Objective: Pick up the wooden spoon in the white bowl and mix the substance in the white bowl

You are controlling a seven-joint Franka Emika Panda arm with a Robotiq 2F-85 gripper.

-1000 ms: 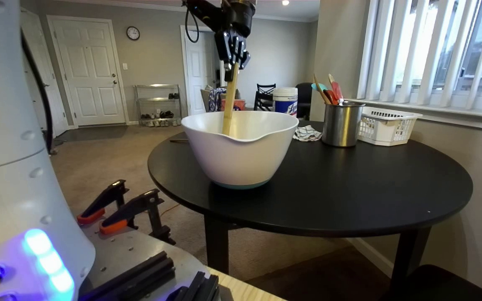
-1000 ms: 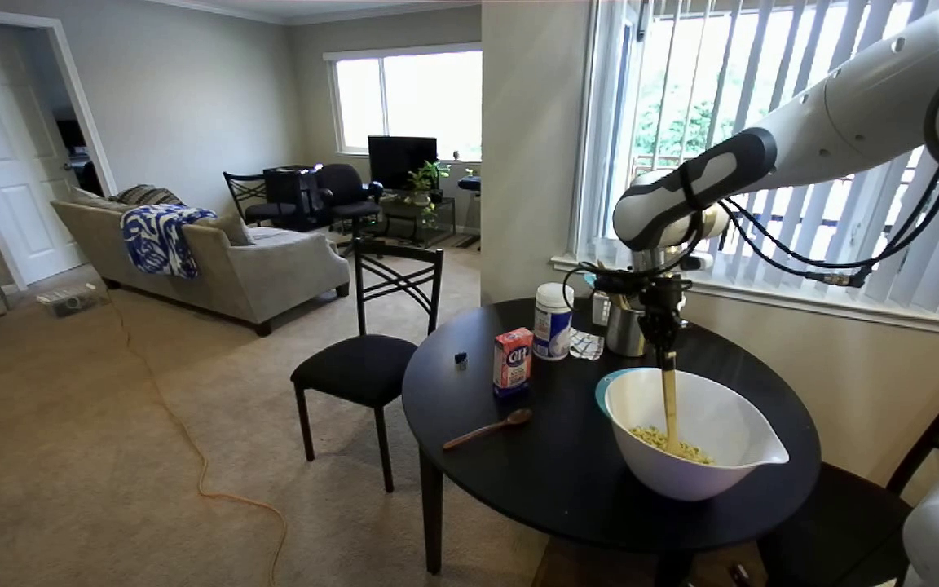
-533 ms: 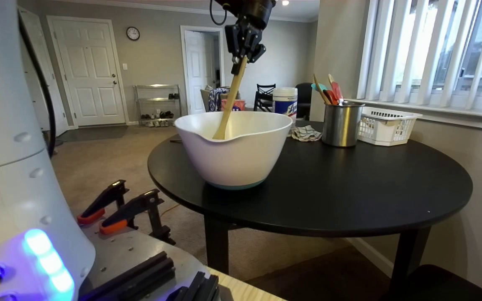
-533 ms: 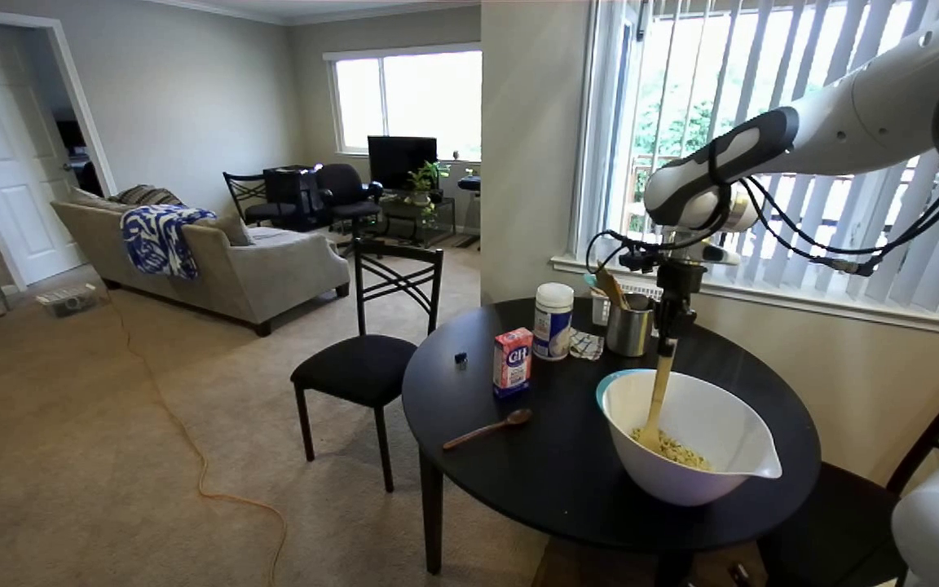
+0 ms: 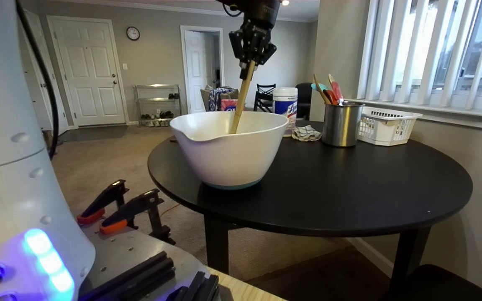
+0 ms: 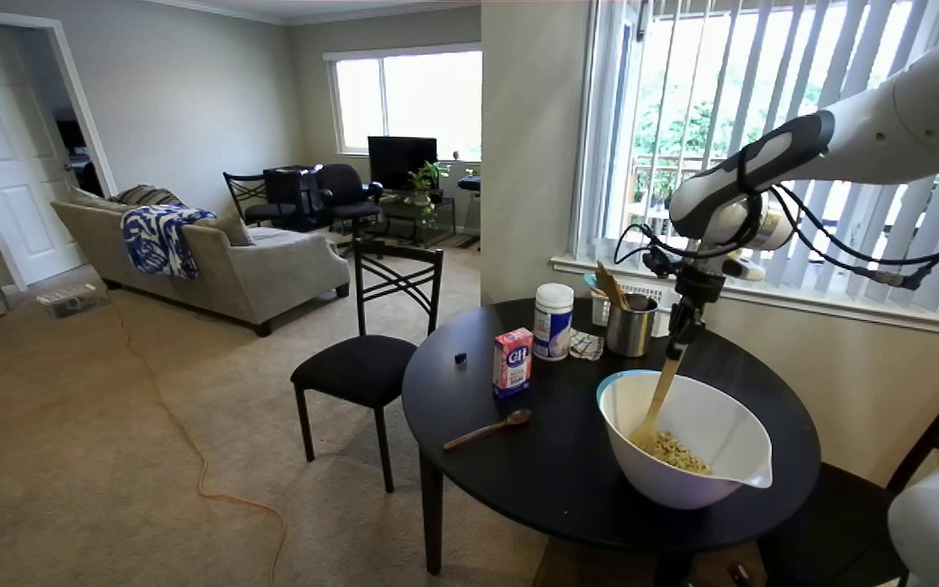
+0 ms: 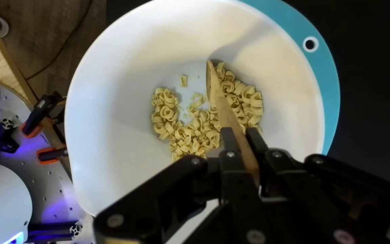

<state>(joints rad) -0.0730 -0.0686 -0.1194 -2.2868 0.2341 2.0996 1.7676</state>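
My tool (image 7: 241,134) grips the wooden spoon (image 7: 227,110) by its handle, from both sides. The spoon slants into the white bowl (image 7: 120,118), its head at the edge of curled pasta (image 7: 195,135). The bowl stands on the black desk (image 6: 567,489), where a brown spoon (image 6: 490,428) lies apart from it.

One bowl (image 5: 228,161), at least two spoons (image 6: 659,398)

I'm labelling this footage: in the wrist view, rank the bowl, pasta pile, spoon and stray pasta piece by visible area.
Largest to smallest:
1. bowl
2. pasta pile
3. spoon, its upper part nearer the camera
4. stray pasta piece
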